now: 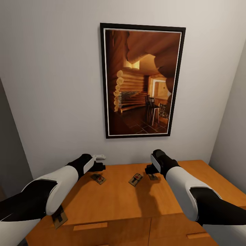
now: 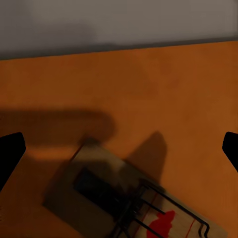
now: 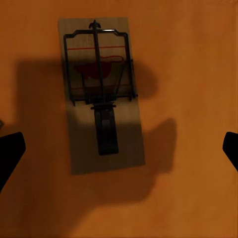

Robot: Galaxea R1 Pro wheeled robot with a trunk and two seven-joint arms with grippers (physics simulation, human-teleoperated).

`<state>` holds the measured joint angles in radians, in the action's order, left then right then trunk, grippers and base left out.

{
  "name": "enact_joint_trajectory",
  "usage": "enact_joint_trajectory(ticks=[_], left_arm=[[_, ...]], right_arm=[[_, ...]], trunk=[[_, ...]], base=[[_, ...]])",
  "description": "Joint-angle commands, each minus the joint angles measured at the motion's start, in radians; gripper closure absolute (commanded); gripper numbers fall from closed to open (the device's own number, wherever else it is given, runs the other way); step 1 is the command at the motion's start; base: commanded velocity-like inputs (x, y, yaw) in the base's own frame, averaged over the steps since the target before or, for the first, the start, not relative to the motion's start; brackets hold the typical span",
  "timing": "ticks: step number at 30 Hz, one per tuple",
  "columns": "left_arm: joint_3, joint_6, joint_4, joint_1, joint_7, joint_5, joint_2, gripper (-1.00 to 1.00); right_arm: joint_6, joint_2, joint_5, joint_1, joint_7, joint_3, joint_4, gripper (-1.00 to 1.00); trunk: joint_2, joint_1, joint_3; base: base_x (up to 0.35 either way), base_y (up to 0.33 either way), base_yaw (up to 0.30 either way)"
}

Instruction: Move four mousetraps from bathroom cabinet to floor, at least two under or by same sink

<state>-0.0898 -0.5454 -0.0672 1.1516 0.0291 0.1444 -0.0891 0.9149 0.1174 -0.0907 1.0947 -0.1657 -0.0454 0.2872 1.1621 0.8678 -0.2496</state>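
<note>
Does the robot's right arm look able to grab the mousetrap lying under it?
Probably yes. The right tool hangs open just above a mousetrap lying flat on the cabinet top, fingers spread to either side, with nothing between them.

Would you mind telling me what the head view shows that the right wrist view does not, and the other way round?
The head view alone takes in the framed picture on the wall, both arms, the left gripper, the cabinet with its drawer handles, and four mousetraps on its top, one at the near left edge. The right wrist view alone gives the close detail of one mousetrap: its wire bar, red mark and dark lever, lying between the spread fingertips. Both share the orange-brown cabinet top and that trap under the right gripper.
</note>
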Motion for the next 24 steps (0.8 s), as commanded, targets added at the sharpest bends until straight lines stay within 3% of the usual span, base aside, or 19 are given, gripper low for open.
enact_joint_trajectory(ticks=[1,11,24], left_arm=[[-0.008,-0.005,-0.002,0.000,0.003,0.011,0.000,-1.00],[-0.008,-0.005,-0.002,0.000,0.003,0.011,0.000,-1.00],[-0.008,-0.005,-0.002,0.000,0.003,0.011,0.000,-1.00]], right_arm=[[0.002,0.001,-0.009,0.001,0.002,-0.005,0.001,-1.00],[-0.009,0.001,-0.009,0.001,0.002,-0.004,0.001,-1.00],[-0.011,-0.001,-0.008,0.001,0.002,-0.004,0.001,-1.00]], trunk=[[0.008,0.004,-0.005],[0.078,0.042,-0.036],[0.078,0.042,-0.036]], base=[[0.000,0.000,0.000],[0.000,0.000,0.000],[0.000,0.000,0.000]])
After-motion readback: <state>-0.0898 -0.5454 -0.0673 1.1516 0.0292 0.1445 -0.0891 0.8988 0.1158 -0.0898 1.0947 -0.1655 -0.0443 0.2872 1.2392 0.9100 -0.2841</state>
